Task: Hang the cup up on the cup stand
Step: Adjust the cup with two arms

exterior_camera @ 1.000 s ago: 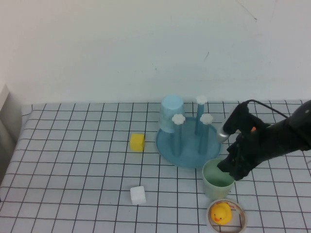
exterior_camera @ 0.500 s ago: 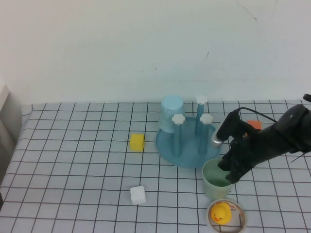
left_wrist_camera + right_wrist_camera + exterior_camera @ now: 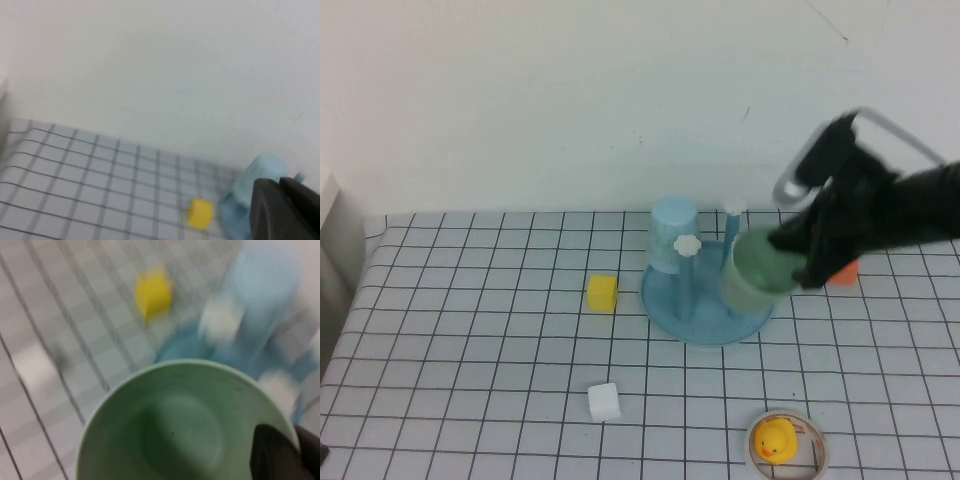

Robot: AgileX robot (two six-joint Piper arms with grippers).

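Note:
My right gripper point(image 3: 798, 262) is shut on the rim of the pale mint-green cup point(image 3: 756, 270) and holds it tilted in the air over the right side of the blue cup stand point(image 3: 670, 312). In the right wrist view one finger is inside the cup point(image 3: 165, 435) and one outside, at my right gripper point(image 3: 295, 440). A white-knobbed peg point(image 3: 688, 246) stands left of the cup. A light blue cup point(image 3: 672, 232) sits upside down on a back peg. My left gripper point(image 3: 279, 185) shows only in its wrist view, shut and empty, far from the stand.
A yellow cube point(image 3: 602, 293) lies left of the stand and a white cube point(image 3: 604, 401) nearer the front. A yellow duck point(image 3: 775, 440) sits in a small ring at the front right. An orange object point(image 3: 842, 272) lies behind my right arm.
My right gripper has lifted the mint cup off the table from beside the duck and carried it up and back over the stand, tilting it.

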